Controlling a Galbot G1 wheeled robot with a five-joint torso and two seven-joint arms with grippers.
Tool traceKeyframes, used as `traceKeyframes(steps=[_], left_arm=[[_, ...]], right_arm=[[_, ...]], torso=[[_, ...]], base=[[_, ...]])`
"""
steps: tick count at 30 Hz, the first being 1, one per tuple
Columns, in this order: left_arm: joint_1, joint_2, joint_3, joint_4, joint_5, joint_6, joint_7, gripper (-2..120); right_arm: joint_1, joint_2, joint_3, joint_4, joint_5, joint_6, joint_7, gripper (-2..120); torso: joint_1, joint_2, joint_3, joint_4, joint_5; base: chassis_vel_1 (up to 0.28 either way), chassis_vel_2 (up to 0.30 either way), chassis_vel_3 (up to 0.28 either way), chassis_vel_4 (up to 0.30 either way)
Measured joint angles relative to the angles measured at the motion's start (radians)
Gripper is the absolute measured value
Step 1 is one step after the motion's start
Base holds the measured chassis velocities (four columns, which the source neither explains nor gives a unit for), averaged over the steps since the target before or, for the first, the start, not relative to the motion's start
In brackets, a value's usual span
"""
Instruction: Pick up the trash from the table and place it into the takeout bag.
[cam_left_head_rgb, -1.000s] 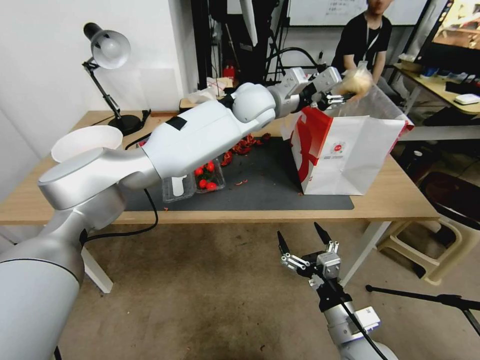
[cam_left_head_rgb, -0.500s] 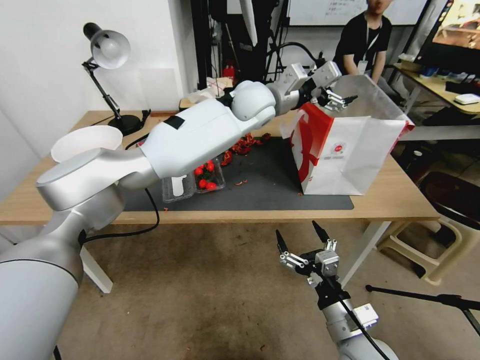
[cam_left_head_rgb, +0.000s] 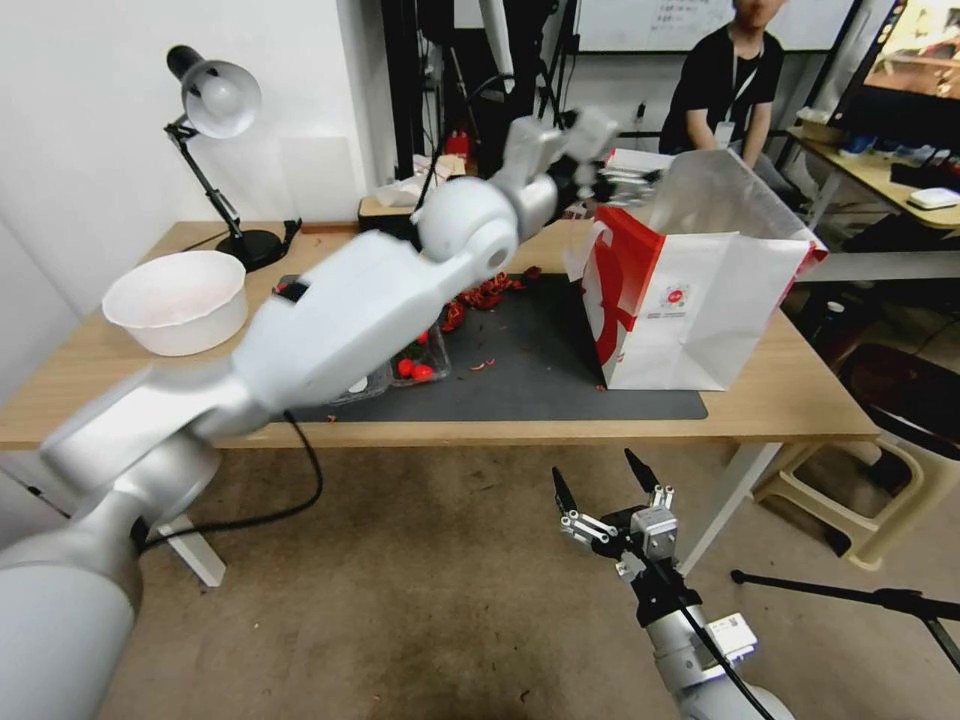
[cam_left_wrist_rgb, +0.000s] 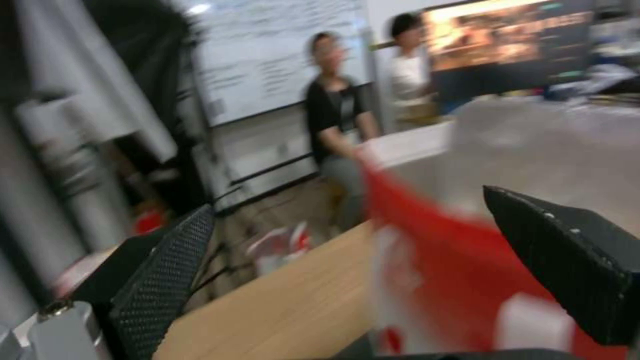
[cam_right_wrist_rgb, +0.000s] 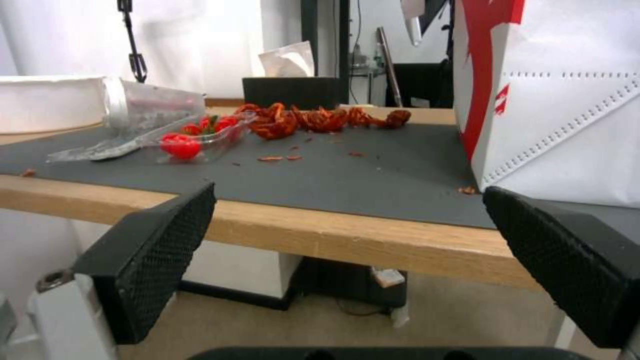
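- My left gripper (cam_left_head_rgb: 625, 180) hangs upper centre, beside the open mouth of the tall white paper takeout bag with red side panels (cam_left_head_rgb: 700, 310); its pads stand apart, empty, in the left wrist view.
- I judge a drop just done; next calls for another pickup.
- Remaining trash sits centre-left on the dark grey mat: a clear plastic tray of red fruit (cam_left_head_rgb: 415, 360), red scraps (cam_left_head_rgb: 490, 290), and a white round bowl (cam_left_head_rgb: 178, 300) on the light-wood desk (cam_left_head_rgb: 790, 395).
- Right gripper (cam_left_head_rgb: 605, 485) waits lower centre, spread, below the desk edge.
- Open mat lies between bag and tray.
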Motion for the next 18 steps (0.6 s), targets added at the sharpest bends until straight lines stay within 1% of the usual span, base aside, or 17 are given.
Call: traceKeyframes(steps=[1, 2, 3, 4, 5, 6, 8, 9, 10, 13, 14, 15, 18], left_arm=[[0.039, 0.015, -0.031, -0.034, 0.002, 0.013, -0.049, 100], [0.039, 0.015, -0.031, -0.034, 0.002, 0.013, -0.049, 100], [0.067, 0.026, -0.054, -0.058, 0.003, 0.021, -0.079, 100], [0.12, 0.046, -0.1, -0.097, 0.014, 0.03, -0.119, 100], [0.17, 0.065, -0.14, -0.127, 0.036, 0.033, -0.14, 100], [0.17, 0.065, -0.14, -0.127, 0.036, 0.033, -0.14, 100], [0.305, 0.112, -0.231, -0.189, 0.093, 0.035, -0.17, 100], [0.366, 0.133, -0.27, -0.216, 0.115, 0.035, -0.176, 100], [0.366, 0.133, -0.27, -0.216, 0.115, 0.035, -0.176, 100], [0.524, 0.176, -0.364, -0.264, 0.163, 0.033, -0.17, 100], [0.554, 0.181, -0.384, -0.268, 0.186, 0.026, -0.166, 100], [0.554, 0.181, -0.384, -0.268, 0.186, 0.026, -0.166, 100], [0.668, 0.182, -0.462, -0.288, 0.286, 0.003, -0.163, 100]], right_arm=[[0.002, 0.001, -0.002, 0.0, -0.001, -0.001, 0.0, 100], [0.002, 0.001, -0.002, 0.0, -0.001, -0.001, 0.0, 100], [0.002, 0.002, -0.004, 0.0, -0.002, -0.001, 0.0, 100], [0.003, 0.005, -0.005, -0.001, -0.003, -0.002, 0.0, 100], [0.003, 0.007, -0.007, -0.001, -0.005, -0.002, 0.0, 100], [0.003, 0.007, -0.007, -0.001, -0.005, -0.002, 0.0, 100], [0.001, 0.009, -0.007, -0.001, -0.008, -0.003, 0.0, 100], [-0.002, 0.009, -0.007, -0.001, -0.009, -0.003, 0.0, 100], [-0.002, 0.009, -0.007, -0.001, -0.009, -0.003, 0.0, 100], [-0.006, 0.008, -0.007, -0.001, -0.01, -0.004, 0.0, 100], [-0.006, 0.007, -0.007, -0.002, -0.011, -0.005, 0.0, 100], [-0.006, 0.007, -0.007, -0.002, -0.011, -0.005, 0.0, 100], [-0.004, 0.008, -0.012, -0.002, -0.014, -0.009, 0.0, 100]], torso=[[0.0, 0.0, 0.0, -0.0001, 0.0003], [0.0, 0.0, 0.0, -0.0001, 0.0003], [0.0, 0.0, 0.0, 0.0001, 0.0], [0.0, 0.0, 0.0, -0.0002, 0.0001], [0.0, 0.0, 0.0, -0.0001, 0.0003], [0.0, 0.0, 0.0, -0.0001, 0.0003], [0.0, 0.0, 0.0, 0.0003, -0.0004], [0.0, 0.0, 0.0, 0.0003, -0.0003], [0.0, 0.0, 0.0, 0.0003, -0.0003], [0.0, 0.0, 0.0, 0.0004, -0.0002], [0.0, 0.0, 0.0, 0.0001, 0.0001], [0.0, 0.0, 0.0, 0.0001, 0.0001], [0.0, 0.0, 0.0, -0.0003, 0.0002]], base=[[0.0, 0.0, 0.0, 0.0], [0.0, 0.0, 0.0, 0.0], [0.0, 0.0, 0.0, 0.0], [0.0, 0.0, 0.0, 0.0], [0.0, 0.0, 0.0, 0.0], [0.0, 0.0, 0.0, 0.0], [0.0, 0.0, 0.0, 0.0], [0.0, 0.0, 0.0, 0.0], [0.0, 0.0, 0.0, 0.0], [0.0, 0.0, 0.0, 0.0], [0.0, 0.0, 0.0, 0.0], [0.0, 0.0, 0.0, 0.0], [0.0, 0.0, 0.0, 0.0]])
